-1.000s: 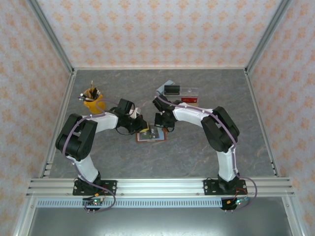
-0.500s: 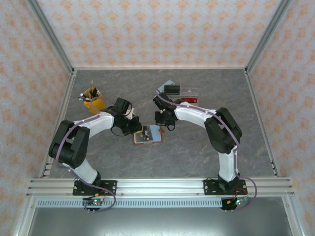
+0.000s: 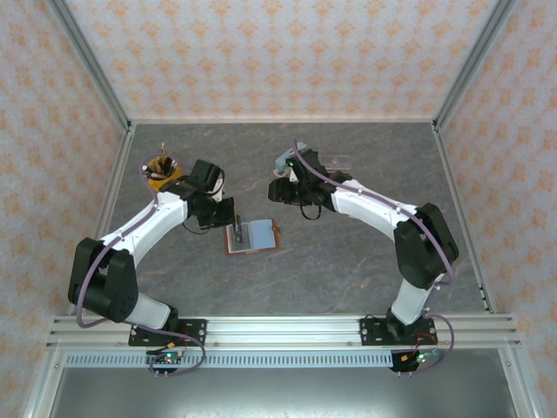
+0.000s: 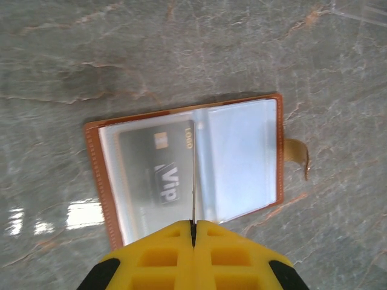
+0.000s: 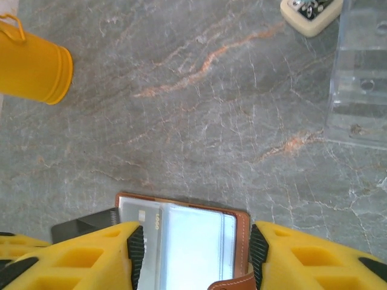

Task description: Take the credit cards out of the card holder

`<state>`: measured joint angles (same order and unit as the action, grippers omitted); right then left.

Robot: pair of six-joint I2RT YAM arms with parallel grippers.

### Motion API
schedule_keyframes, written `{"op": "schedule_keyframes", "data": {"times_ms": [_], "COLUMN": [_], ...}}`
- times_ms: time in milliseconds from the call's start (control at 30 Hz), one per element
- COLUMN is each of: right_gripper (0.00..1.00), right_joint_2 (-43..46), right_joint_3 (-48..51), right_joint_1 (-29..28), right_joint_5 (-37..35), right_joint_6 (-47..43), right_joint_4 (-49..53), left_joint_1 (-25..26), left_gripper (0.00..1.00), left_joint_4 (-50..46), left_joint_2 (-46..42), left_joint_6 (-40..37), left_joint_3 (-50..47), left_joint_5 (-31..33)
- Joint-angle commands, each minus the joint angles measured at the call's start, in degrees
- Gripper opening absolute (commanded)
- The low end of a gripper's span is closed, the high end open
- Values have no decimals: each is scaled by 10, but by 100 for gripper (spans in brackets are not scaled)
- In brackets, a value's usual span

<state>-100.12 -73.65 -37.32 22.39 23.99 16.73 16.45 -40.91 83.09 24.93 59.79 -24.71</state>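
Note:
The card holder point(image 3: 255, 236) lies open on the grey table, brown leather with clear sleeves point(image 4: 242, 157). A grey credit card marked "Vip" point(image 4: 160, 175) sits in its left sleeve. My left gripper point(image 4: 193, 225) is shut on another thin credit card point(image 4: 193, 199), seen edge-on, standing upright over the holder's fold. From above, the left gripper point(image 3: 228, 216) is at the holder's left end. My right gripper point(image 5: 193, 248) is open and hangs above the holder point(image 5: 181, 241), touching nothing; from above, the right gripper point(image 3: 284, 186) is behind and to the right of the holder.
A yellow pencil cup point(image 3: 162, 171) stands at the back left, close to the left arm. A clear acrylic organiser point(image 5: 363, 78) and a small cream tray point(image 5: 309, 12) sit behind the right gripper. A leather strap point(image 4: 297, 154) sticks out of the holder's right edge.
The left arm has swung back and left, its card coming up out of the holder. The right gripper has opened and lifted away toward the back. The holder slid slightly left.

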Motion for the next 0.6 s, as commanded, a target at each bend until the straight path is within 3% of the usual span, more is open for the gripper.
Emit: {"op": "schedule_keyframes", "data": {"times_ms": [0, 167, 333, 567], "right_gripper": [54, 61, 74, 79], "right_joint_2": [8, 21, 44, 37], "right_joint_3": [9, 41, 91, 76], "right_joint_1": [4, 26, 62, 73], "right_joint_5": [41, 123, 223, 281], "right_joint_6": [9, 51, 106, 136], "right_joint_4": [-41, -130, -265, -305], "left_joint_1": [-6, -7, -12, -18], "left_gripper": [0, 0, 0, 0], "left_joint_4": [-41, 32, 143, 267], "left_joint_2": [-30, -60, -64, -16], "left_joint_6": [-18, 10, 70, 146], "left_joint_3": [23, 36, 47, 70], "left_joint_5": [29, -62, -152, -251]}}
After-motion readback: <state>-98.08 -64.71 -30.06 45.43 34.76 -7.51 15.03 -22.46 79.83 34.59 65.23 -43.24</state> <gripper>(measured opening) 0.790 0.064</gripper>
